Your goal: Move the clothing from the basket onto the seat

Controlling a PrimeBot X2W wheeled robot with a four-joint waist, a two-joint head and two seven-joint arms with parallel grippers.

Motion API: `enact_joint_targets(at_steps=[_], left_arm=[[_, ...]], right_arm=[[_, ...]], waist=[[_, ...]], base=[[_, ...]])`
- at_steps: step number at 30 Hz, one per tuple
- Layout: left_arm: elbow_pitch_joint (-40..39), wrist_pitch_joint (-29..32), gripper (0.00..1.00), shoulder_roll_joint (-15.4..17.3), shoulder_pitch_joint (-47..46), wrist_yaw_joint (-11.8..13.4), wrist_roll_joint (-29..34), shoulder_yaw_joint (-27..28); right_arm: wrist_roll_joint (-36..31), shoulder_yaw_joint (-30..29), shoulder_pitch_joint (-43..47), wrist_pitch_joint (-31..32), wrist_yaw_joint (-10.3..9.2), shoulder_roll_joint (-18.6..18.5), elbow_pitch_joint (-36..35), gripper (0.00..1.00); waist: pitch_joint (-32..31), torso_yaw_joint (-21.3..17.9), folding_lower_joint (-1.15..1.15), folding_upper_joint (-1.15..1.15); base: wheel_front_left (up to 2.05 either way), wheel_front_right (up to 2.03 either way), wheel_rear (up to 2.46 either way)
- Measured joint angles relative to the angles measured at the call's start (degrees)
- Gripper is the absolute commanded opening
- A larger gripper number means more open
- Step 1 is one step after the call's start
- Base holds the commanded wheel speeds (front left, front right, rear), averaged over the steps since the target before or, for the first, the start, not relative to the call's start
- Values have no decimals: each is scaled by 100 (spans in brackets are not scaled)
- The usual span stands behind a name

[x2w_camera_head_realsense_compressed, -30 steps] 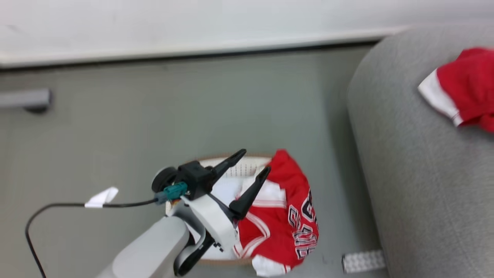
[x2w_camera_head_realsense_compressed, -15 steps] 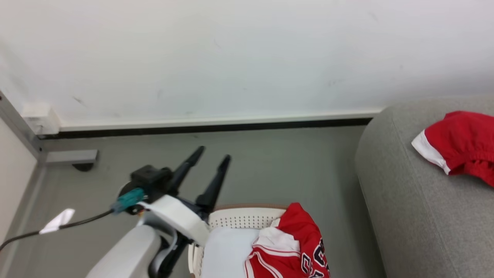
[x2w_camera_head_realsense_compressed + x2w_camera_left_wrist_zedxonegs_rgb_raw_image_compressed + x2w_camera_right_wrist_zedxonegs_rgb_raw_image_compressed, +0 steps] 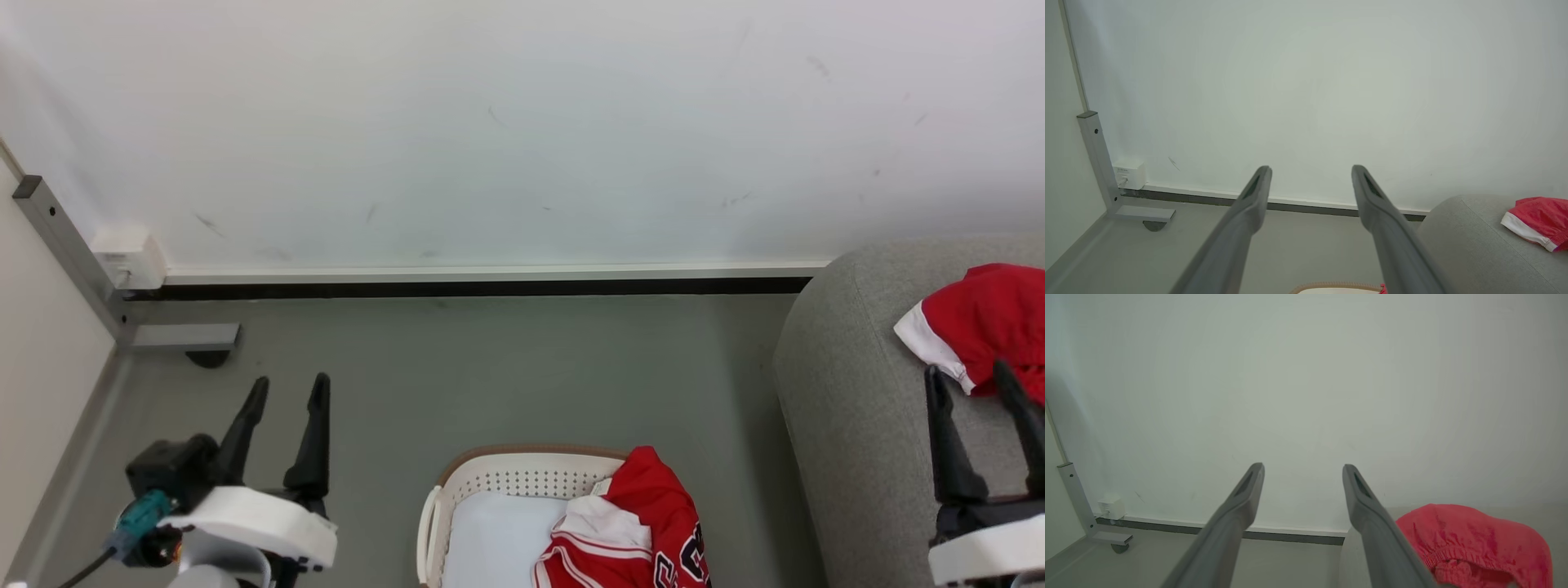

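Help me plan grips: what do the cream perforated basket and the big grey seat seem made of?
The cream oval basket looks like moulded plastic, smooth with a slight sheen: rows of regular holes in its wall, brown rim. The large grey rounded seat looks upholstered in matte woven fabric: fine speckled texture, soft rounded edges.

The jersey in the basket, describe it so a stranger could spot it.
Left of the big grey seat, a cream basket stands on the floor. The jersey drapes over its right side, beside a plain white pad. Unlike the red garment on the seat, it bears black-and-white block lettering.
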Motion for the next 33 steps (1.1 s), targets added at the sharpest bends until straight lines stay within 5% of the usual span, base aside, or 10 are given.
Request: enact_joint_targets(at_steps=[11,22,33], left_arm=[[-332,0,100,-671,864,-383,1144,940],[-297,0,100,-1157,941,-832,1681,1456],[-160,0,100,-1310,928,-950,1850,1627]], right_arm=[[-405,-136,965,-367,0,764,-178,100],[-581,-73,896,-375,0,838,-279,100],[-603,-15,875,-375,0,849,-257,100]], waist=[[-32,-13,0,0],[60,0,1,0],[27,-26,1,0]], base=[[0,0,0],[0,0,0],[0,0,0]])
